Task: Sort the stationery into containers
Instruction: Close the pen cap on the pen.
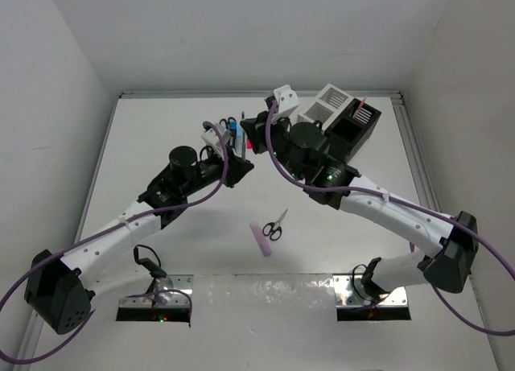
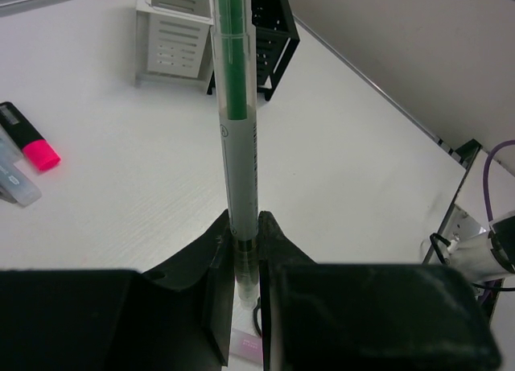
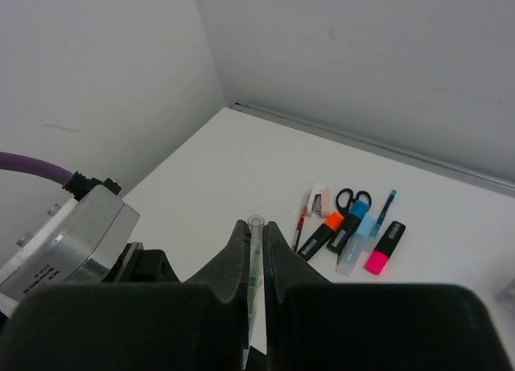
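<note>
My left gripper (image 2: pixel 244 226) is shut on a green pen (image 2: pixel 236 105) with a clear barrel, held above the table. My right gripper (image 3: pixel 252 230) is shut on the same pen's other end (image 3: pixel 255 258). The two grippers are a little apart in the top view (image 1: pixel 245 151), with the pen between them. The white container (image 1: pixel 326 105) and the black container (image 1: pixel 354 129) stand side by side at the back right. A pair of black-handled scissors (image 1: pixel 275 224) and a lilac bar (image 1: pixel 261 238) lie mid-table.
A row of stationery lies at the back centre: a pink highlighter (image 3: pixel 385 248), an orange marker (image 3: pixel 320 234), a blue marker (image 3: pixel 352 220), a red pen (image 3: pixel 299 228), a blue pen (image 3: pixel 386 208) and second scissors (image 3: pixel 348 197). Walls close the table's back and sides.
</note>
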